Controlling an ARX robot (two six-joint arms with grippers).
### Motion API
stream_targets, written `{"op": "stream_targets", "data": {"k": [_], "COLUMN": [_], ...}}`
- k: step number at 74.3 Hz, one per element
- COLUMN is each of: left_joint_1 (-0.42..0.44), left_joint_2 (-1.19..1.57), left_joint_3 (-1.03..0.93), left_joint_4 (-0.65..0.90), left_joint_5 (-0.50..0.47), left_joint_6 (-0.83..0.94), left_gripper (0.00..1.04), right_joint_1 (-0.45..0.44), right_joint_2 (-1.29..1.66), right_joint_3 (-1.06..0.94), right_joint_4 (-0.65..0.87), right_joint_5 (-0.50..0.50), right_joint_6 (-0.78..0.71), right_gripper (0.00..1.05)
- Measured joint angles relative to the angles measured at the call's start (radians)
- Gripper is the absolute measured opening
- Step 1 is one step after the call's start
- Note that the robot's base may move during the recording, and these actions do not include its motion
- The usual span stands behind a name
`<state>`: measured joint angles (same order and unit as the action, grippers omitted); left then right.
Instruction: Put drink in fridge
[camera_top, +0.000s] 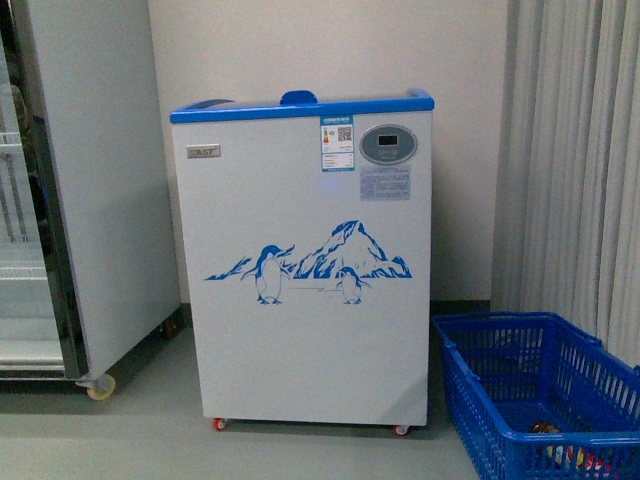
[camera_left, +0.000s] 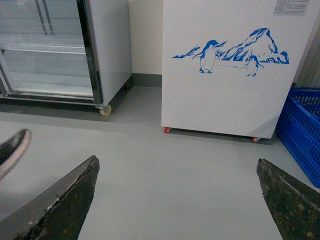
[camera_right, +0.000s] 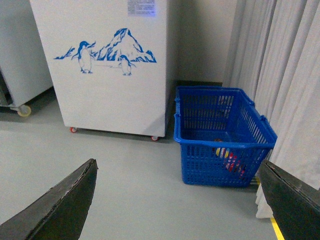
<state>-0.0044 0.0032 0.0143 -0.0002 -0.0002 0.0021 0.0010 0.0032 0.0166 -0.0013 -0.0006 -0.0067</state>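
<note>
The fridge (camera_top: 300, 300) is a small white chest freezer with a blue rim, a penguin-and-mountain picture and small red wheels, standing against the wall; it also shows in the wrist views (camera_left: 225, 100) (camera_right: 110, 100). I cannot make out the drink for certain. Some coloured items (camera_right: 227, 157) lie in a blue basket, too small to identify. My left gripper (camera_left: 176, 161) is open over bare grey floor, well short of the fridge. Open too, my right gripper (camera_right: 177, 164) hangs above the floor, short of the basket. Neither arm shows in the front view.
A tall grey-white upright cabinet with a glass door (camera_top: 90, 200) (camera_left: 50, 50) stands left of the fridge on casters. The blue plastic basket (camera_top: 540, 400) (camera_right: 220, 135) sits on the floor to the fridge's right, beside a pale curtain (camera_top: 580, 150). Grey floor lies in front.
</note>
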Motion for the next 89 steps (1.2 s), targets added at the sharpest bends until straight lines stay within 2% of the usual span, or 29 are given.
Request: {"op": "stream_targets", "data": {"k": [89], "left_joint_1": [0.000], "left_joint_2": [0.000], "left_joint_3": [0.000], "left_joint_4": [0.000], "left_joint_5": [0.000], "left_joint_6": [0.000], "left_gripper": [0.97], "right_joint_1": [0.000], "right_joint_2": [0.000], "right_joint_3": [0.000], "right_joint_4": [0.000], "right_joint_5": [0.000], "right_joint_6": [0.000], "right_gripper": [0.97]}}
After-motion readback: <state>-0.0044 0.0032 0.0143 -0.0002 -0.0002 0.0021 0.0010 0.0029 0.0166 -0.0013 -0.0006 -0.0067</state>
